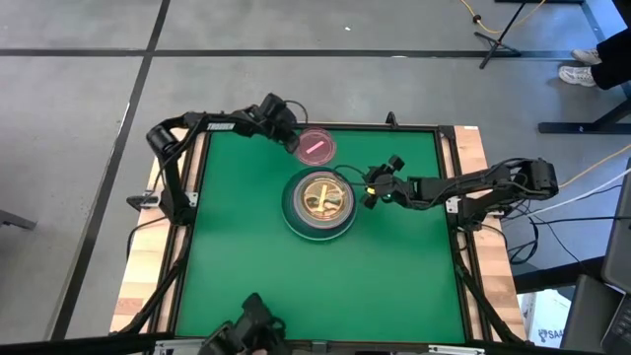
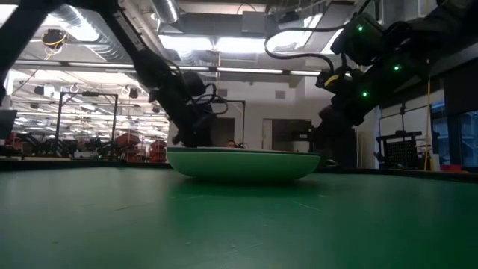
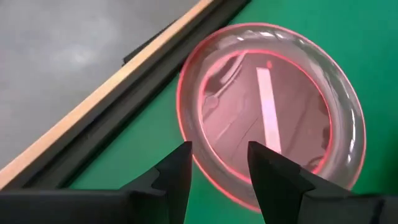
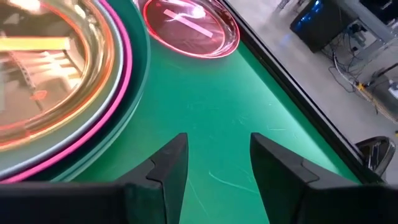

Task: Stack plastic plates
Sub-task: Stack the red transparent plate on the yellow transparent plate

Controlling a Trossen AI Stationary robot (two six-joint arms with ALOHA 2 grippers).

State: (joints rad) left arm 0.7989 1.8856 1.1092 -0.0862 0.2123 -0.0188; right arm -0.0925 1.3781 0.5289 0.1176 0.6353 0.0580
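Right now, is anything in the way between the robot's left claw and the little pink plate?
Nothing visible is. The left gripper is open right at the rim of the small pink plate, with only bare green mat between. The path from there to the stack also looks free; the right gripper sits on the stack's other side.

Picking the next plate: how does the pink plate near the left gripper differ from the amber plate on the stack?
The pink plate lies alone on the green table; the amber plate tops the stack. The left gripper is open at the pink plate's rim; the right gripper is open beside the stack. Both are see-through.
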